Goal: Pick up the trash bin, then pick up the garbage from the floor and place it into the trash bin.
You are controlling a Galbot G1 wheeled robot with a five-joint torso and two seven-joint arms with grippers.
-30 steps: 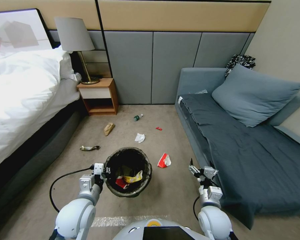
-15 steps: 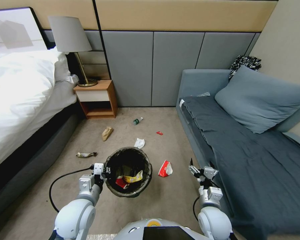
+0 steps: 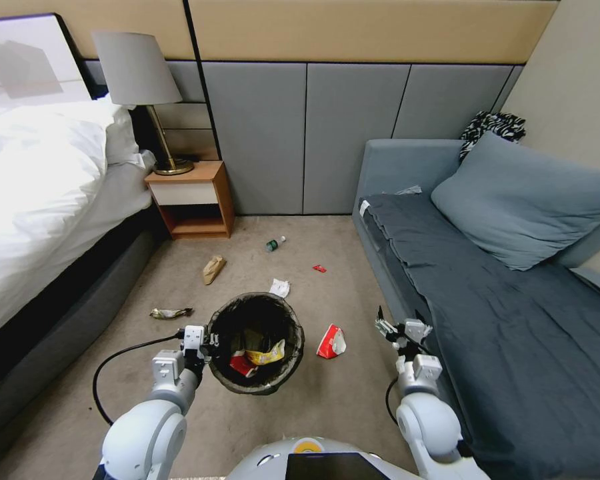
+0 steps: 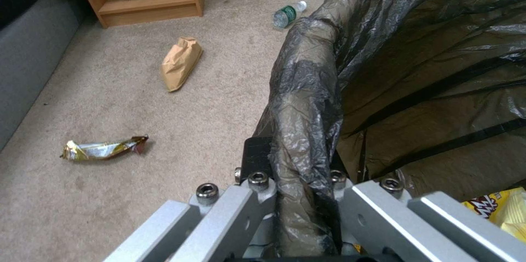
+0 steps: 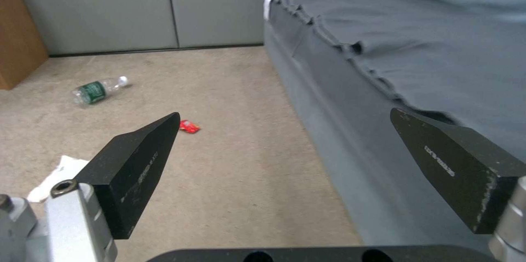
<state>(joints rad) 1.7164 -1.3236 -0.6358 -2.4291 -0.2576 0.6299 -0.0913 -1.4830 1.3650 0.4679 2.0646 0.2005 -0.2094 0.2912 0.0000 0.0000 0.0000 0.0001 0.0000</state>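
Trash bin (image 3: pixel 256 343): held off to the robot's front left, its bag-lined rim clamped by the left gripper (image 3: pixel 208 341) on the side nearest the left arm. In the left wrist view the two jaws close on either side of the dark bag folded over the rim (image 4: pixel 307 130). Inside the bin lie a yellow wrapper (image 3: pixel 267 355) and a red wrapper (image 3: pixel 240 365).

Right gripper (image 3: pixel 399 328): held above the carpet close to the edge of the grey sofa (image 3: pixel 513 313), with nothing between its fingers. The right wrist view shows its two black fingertips (image 5: pixel 139 159) spread wide apart.

Floor items, near to far:
- A red-and-white wrapper (image 3: pixel 330 341) lies just to the right of the bin, between it and the right gripper.
- A crumpled foil wrapper (image 3: pixel 170 312) lies to the left of the bin, toward the bed (image 3: pixel 40 200).
- A white paper wad (image 3: pixel 280 287) lies just beyond the bin's far rim.
- A tan paper bag (image 3: pixel 213 269) lies farther out, to the left.
- A small red scrap (image 3: pixel 319 269) lies to the right, near the sofa base.
- A green-labelled bottle (image 3: pixel 275 243) lies on its side, farthest out, near the wall panels.

A wooden nightstand (image 3: pixel 190 200) carrying a lamp (image 3: pixel 137 87) stands in the far left corner beside the bed.
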